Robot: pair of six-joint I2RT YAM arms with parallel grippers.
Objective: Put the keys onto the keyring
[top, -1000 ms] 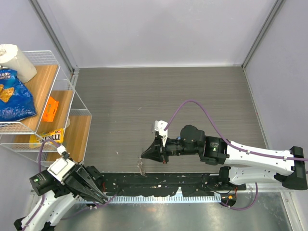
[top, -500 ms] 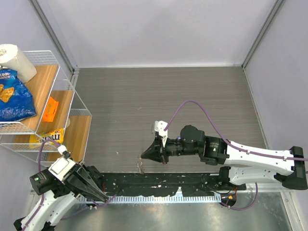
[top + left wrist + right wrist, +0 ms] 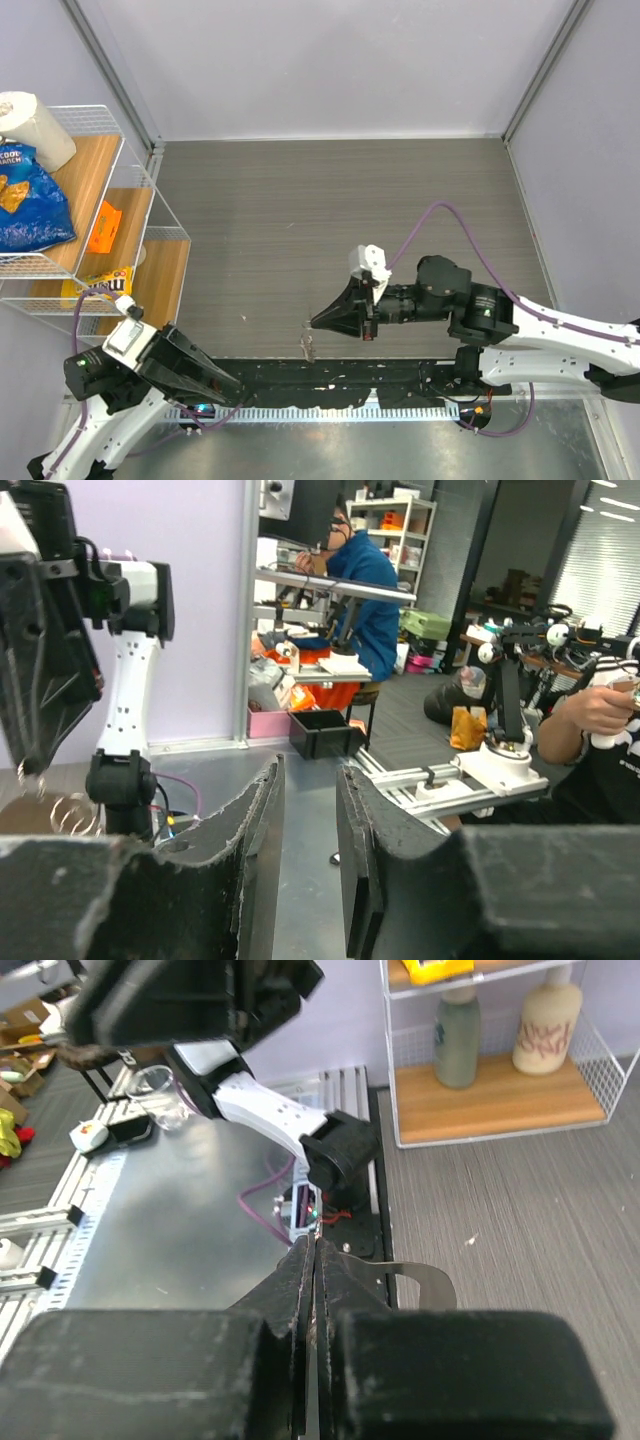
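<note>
From above, the right end effector (image 3: 316,323) hangs over the near edge of the tabletop (image 3: 330,200). It is closed, and a small silvery part of the keyring (image 3: 308,346) dangles just below its tip. The left end effector (image 3: 228,383) is held high at the near left, well apart from it. The keys are too small to pick out.

The left wrist view shows what the overhead view cannot: its own fingers (image 3: 262,810) stand a narrow way apart with nothing between them.

In the right wrist view the jaws are pressed together. The grey-beige strap (image 3: 425,1282) curves out to the right, so the grip is on the strap, which only this view shows. No key is visible here either.

The ring seems to hang freely, so an approaching key could push it aside instead of threading. The thin strap might also slip in the pinch.
</note>
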